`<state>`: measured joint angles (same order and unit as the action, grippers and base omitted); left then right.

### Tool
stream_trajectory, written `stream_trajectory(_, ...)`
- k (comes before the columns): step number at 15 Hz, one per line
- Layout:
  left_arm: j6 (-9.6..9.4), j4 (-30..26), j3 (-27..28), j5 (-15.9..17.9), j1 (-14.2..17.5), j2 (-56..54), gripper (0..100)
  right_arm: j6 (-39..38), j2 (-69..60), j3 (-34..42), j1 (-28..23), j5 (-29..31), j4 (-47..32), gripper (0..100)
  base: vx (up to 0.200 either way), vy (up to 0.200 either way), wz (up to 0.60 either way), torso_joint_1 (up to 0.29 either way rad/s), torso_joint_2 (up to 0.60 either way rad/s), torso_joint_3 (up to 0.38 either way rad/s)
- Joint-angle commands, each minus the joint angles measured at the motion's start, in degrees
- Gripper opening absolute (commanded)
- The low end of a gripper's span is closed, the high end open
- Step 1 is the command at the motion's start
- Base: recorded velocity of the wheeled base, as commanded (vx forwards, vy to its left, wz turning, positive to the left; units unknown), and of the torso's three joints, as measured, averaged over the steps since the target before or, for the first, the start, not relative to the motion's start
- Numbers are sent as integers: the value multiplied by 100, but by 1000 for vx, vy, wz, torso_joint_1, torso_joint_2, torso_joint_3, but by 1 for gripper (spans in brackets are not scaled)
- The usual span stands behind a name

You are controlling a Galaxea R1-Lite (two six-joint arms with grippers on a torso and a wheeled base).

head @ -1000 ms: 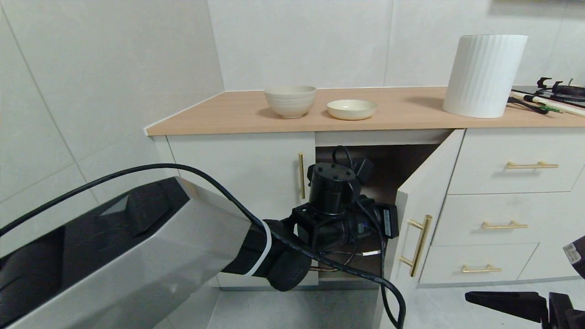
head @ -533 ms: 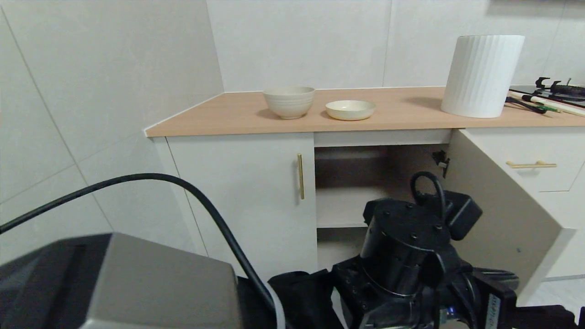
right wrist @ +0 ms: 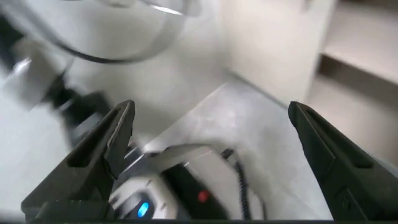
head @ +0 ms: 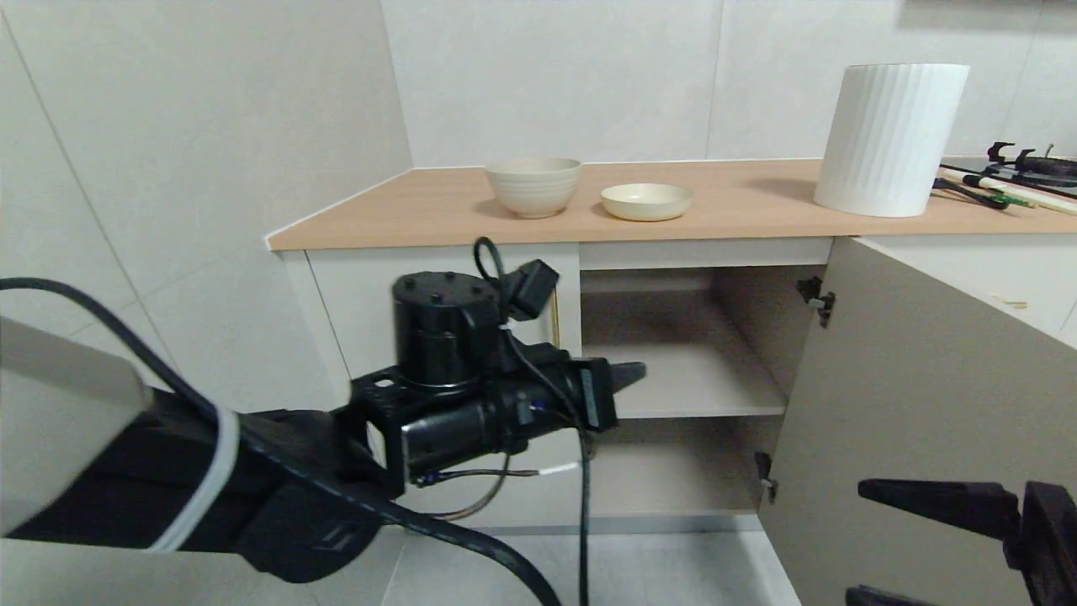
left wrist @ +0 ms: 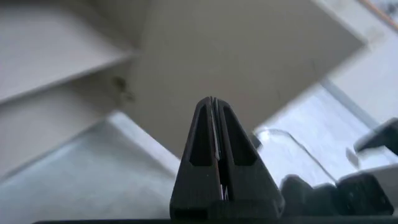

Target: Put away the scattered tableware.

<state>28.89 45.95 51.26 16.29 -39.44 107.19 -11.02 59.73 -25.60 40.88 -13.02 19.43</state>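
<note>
1. Bowl (head: 533, 187) and dish (head: 647, 202): side by side, not touching, on the worktop (head: 404, 215) above the cabinet; neither is held.
2. Cabinet: door (head: 917, 404) swung wide, exposing the shelf (head: 681, 383) directly below the dish.
3. Left end effector (left wrist: 212, 102): fingers pressed together, holding nothing; it is in front of the opening at about shelf height, lower than the bowl.
4. Right end effector (right wrist: 210, 109): fingers spread wide, holding nothing; it is low, beside the open door.
5. Ribbed container (head: 890, 139): farther right on the worktop, well apart from the dish.
6. Progress, as judged: early. Access to the cabinet looks ready, but both pieces have yet to be grasped and shelved.
</note>
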Motion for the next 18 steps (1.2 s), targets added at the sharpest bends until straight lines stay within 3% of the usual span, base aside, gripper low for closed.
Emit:
stream_trajectory(1,-226,-226,-740,6,911,-1403,0,30,935,-622,-414,186,26,100,0,0,0,0,0,0)
stream_trajectory(4,-1105,-1202,-1083,-3,1650,-2370,0,65,1647,-1536,-519,186,-18,100,0,0,0,0,0,0)
stream_trajectory(7,-1175,-1958,-1215,6,1843,-2923,0,74,2315,-2142,-546,177,-27,100,0,0,0,0,0,0)
stream_trajectory(11,-1167,-2081,-1215,24,1992,-2897,0,56,2737,-2634,-923,449,-361,100,0,0,0,0,0,0)
stream_trajectory(12,-1149,-2055,-1171,41,1992,-2871,100,39,2657,-2731,-976,502,-642,100,0,0,0,0,0,0)
stream_trajectory(15,-1114,-2037,-1180,24,2045,-2827,100,-120,2508,-2828,-985,854,-1240,100,0,0,0,0,0,0)
stream_trajectory(18,-1105,-2046,-1215,24,2063,-2818,100,-199,2447,-2793,-985,1047,-1293,100,0,0,0,0,0,0)
